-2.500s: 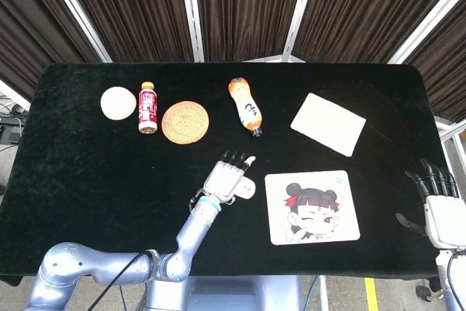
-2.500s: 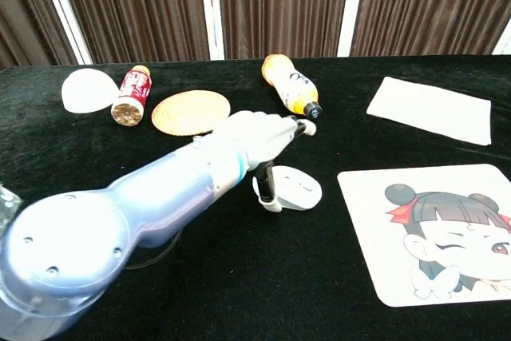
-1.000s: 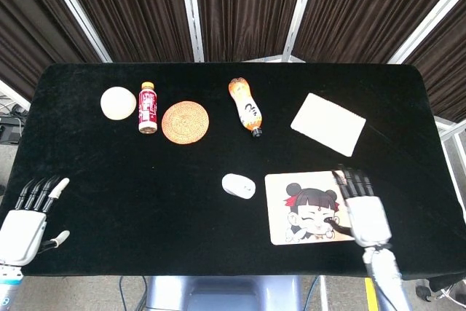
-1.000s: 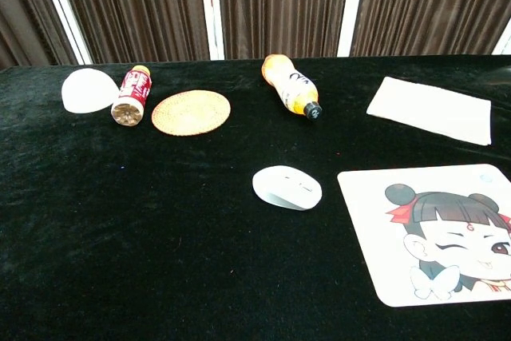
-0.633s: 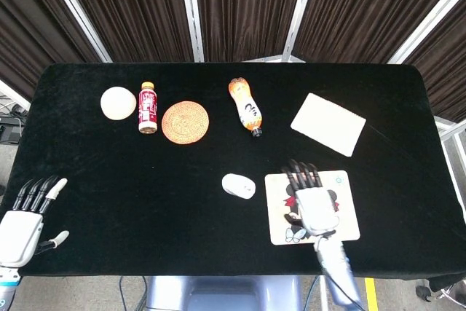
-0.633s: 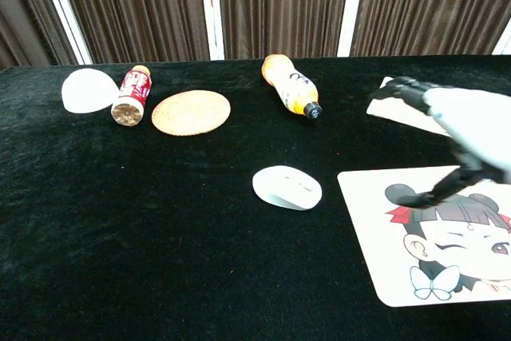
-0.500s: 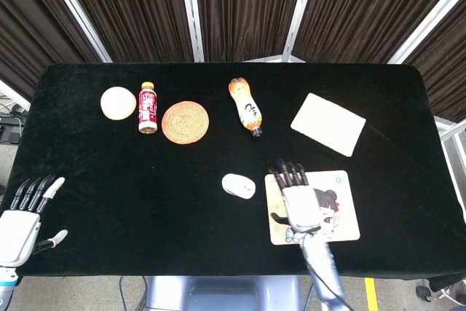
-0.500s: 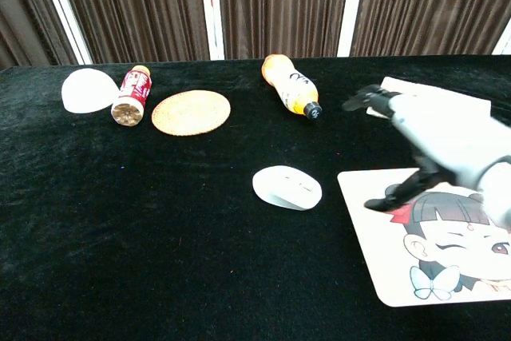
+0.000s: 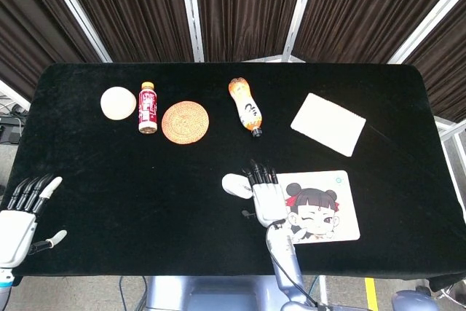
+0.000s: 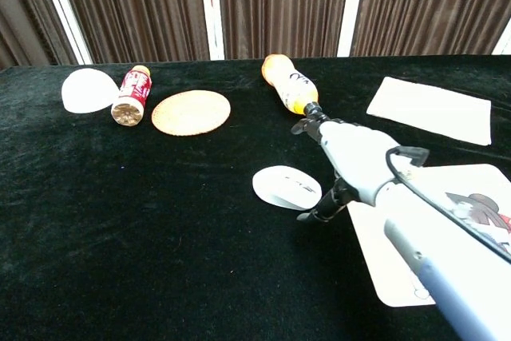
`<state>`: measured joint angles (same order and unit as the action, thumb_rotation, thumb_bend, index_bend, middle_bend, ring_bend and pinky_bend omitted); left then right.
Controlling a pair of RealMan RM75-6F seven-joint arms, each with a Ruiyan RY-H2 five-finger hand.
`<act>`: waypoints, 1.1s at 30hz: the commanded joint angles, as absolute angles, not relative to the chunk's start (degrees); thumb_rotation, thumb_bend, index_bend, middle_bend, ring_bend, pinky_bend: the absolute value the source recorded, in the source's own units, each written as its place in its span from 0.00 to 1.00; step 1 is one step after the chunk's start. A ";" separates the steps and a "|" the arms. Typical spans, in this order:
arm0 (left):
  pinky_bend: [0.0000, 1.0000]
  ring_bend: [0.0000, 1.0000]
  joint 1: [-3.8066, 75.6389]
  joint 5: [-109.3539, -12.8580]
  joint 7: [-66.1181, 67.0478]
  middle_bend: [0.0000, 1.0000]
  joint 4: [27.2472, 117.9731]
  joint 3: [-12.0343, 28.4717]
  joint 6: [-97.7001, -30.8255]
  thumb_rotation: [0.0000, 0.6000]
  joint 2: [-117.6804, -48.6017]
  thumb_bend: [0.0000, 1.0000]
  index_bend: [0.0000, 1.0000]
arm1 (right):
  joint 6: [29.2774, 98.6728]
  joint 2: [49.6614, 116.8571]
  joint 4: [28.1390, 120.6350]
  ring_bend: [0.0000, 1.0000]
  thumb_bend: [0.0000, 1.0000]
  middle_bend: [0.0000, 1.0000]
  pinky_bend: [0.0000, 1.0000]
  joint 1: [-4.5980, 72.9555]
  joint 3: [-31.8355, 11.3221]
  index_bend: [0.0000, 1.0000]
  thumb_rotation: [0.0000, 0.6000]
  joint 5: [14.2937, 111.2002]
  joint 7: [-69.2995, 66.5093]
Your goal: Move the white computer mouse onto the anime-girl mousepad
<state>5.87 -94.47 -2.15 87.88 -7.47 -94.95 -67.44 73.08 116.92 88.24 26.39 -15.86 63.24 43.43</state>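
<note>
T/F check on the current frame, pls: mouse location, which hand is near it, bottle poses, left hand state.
1. The white mouse already lies on the anime-girl mousepad. False: it rests on the black table, just left of the pad.
2. The right hand is beside the mouse, fingers spread and holding nothing. True.
3. The orange bottle stands upright. False: it lies on its side, cap toward the robot.
4. The left hand holds the red bottle. False: it hangs at the table's near-left corner, holding nothing, far from that bottle.
5. The woven coaster sits between the red bottle and the orange one. True.
</note>
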 commanded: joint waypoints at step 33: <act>0.00 0.00 5.79 -95.66 -3.16 0.00 87.29 -5.42 -89.75 1.00 -67.29 0.12 0.00 | 66.61 125.30 65.61 0.00 0.26 0.05 0.00 36.25 -23.80 0.32 1.00 55.31 38.01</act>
